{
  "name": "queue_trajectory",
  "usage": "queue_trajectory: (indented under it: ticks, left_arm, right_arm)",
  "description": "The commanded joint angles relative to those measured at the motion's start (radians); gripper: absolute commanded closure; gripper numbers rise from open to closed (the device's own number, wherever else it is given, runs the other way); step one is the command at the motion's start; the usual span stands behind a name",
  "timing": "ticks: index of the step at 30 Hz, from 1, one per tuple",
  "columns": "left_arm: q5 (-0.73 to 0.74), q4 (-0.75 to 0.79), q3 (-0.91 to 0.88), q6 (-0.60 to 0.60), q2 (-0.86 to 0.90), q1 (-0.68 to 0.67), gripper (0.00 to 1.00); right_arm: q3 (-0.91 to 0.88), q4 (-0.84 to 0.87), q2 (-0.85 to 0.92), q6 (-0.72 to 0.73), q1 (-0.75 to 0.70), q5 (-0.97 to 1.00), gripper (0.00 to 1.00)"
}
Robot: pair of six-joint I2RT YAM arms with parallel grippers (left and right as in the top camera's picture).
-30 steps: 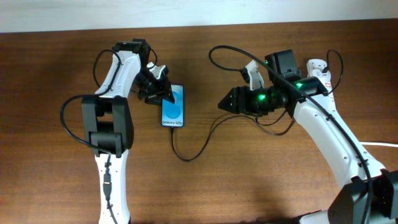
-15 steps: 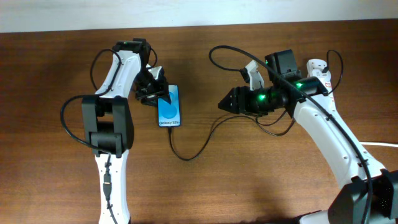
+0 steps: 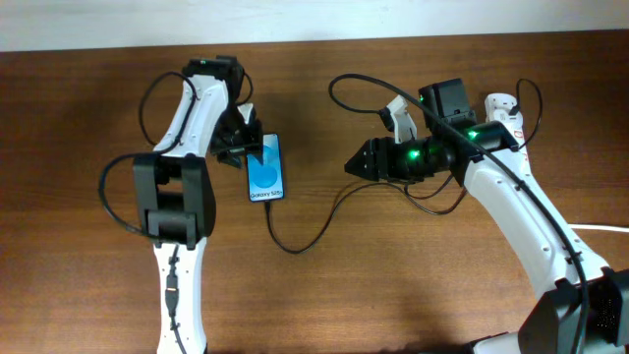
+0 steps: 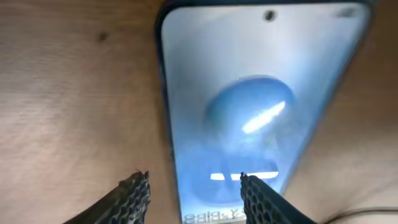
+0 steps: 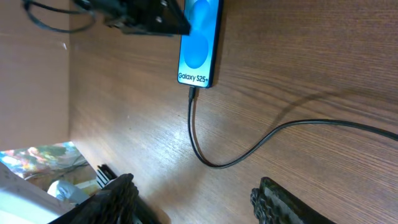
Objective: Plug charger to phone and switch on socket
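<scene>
Phone (image 3: 265, 169): flat and lit on the wooden surface (image 3: 393, 285), left of centre, with its lower port facing the cable.
Charger (image 5: 194, 127): its tip meets the phone's lower end and looks seated; the slack loops toward the right arm.
Left hand (image 4: 193, 180): spread and gripping nothing, straddling the phone's long edge, probably to square it.
Right hand (image 5: 193, 186): spread and empty, well apart from the phone.
Socket (image 3: 503, 106): far right, partly behind the right arm; switch state unreadable, likely the remaining step.

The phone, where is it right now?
In the overhead view the phone lies flat on the left side of the table, just beneath the left fingers, with the charger running from its bottom edge.
</scene>
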Motion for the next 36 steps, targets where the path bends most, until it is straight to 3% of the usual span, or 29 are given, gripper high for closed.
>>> queue_trajectory:
  ticks: [1, 14, 16, 18, 26, 28, 36]
  left_arm:
    - [-0.023, -0.053, 0.123, -0.011, -0.07, 0.023, 0.47]
    - [-0.02, -0.135, 0.218, -0.013, -0.438, 0.055, 0.45]
    - [-0.023, -0.137, 0.218, -0.027, -0.507, 0.056, 0.32]
    - [-0.024, -0.139, 0.218, -0.026, -0.541, 0.056, 0.0]
    - [-0.072, -0.155, 0.217, -0.026, -0.591, 0.056, 0.01]
    - [-0.072, -0.155, 0.217, -0.026, -0.591, 0.056, 0.01]
    - [-0.072, -0.155, 0.217, -0.026, -0.591, 0.056, 0.01]
  right_arm:
    - [0.022, -0.023, -0.013, -0.035, -0.003, 0.058, 0.31]
    - [0.23, -0.255, -0.14, -0.057, -0.003, 0.341, 0.16]
    - [0.25, -0.293, -0.167, -0.057, -0.003, 0.4, 0.16]
    - [0.259, -0.311, -0.188, -0.057, -0.003, 0.43, 0.16]
    - [0.301, -0.377, -0.328, -0.056, -0.003, 0.535, 0.15]
    - [0.301, -0.383, -0.371, -0.056, -0.003, 0.562, 0.0]
    - [0.301, -0.432, -0.492, -0.056, -0.003, 0.585, 0.02]
